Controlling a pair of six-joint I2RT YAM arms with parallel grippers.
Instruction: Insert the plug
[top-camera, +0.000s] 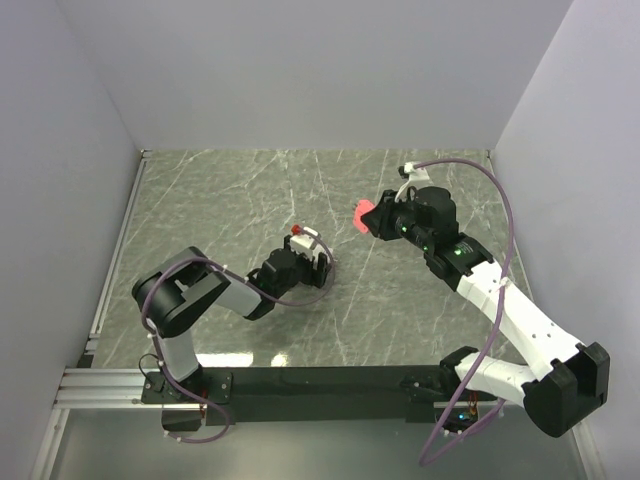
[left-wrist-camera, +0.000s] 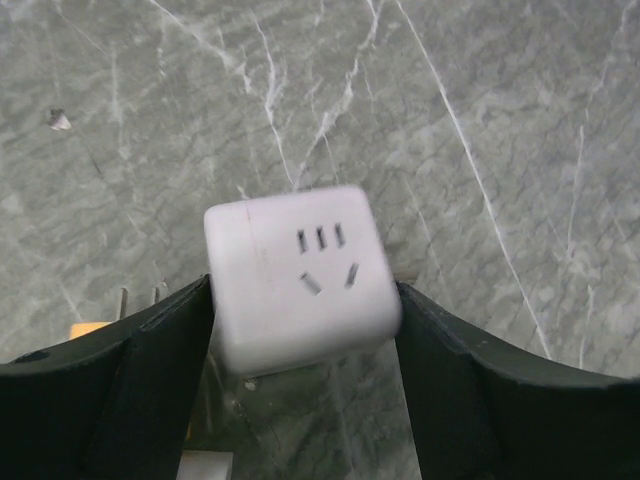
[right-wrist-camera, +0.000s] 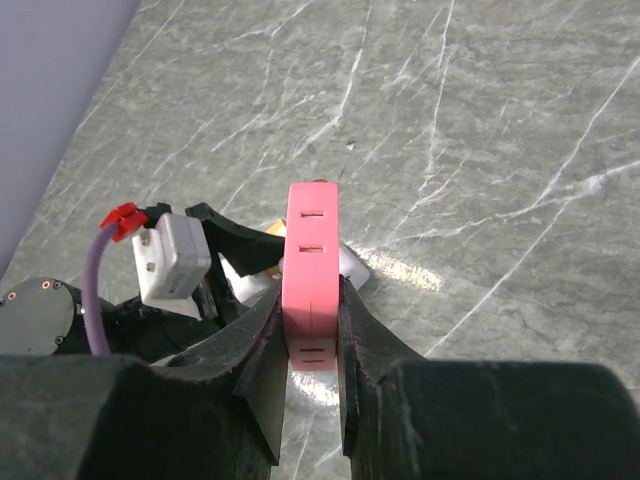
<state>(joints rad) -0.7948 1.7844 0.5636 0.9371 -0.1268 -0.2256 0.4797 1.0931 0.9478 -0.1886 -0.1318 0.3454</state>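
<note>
The right claw (right-wrist-camera: 311, 305) was clamped tight on the pink plug (right-wrist-camera: 311, 230), which stood on edge between its fingers, probably ready to carry to the socket. The white socket cube (left-wrist-camera: 295, 270) sat between the left claw's (left-wrist-camera: 302, 300) wide-spread fingers with its slotted face exposed, likely to steady it. Whether it was truly pinched could not be told.

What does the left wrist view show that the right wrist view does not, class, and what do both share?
Only the left wrist view shows the slotted face of the white socket cube, sitting between the left jaws. Only the right wrist view shows the pink plug, clamped in the right jaws, and a purple cable with a red clip. Both show the grey marbled table.
</note>
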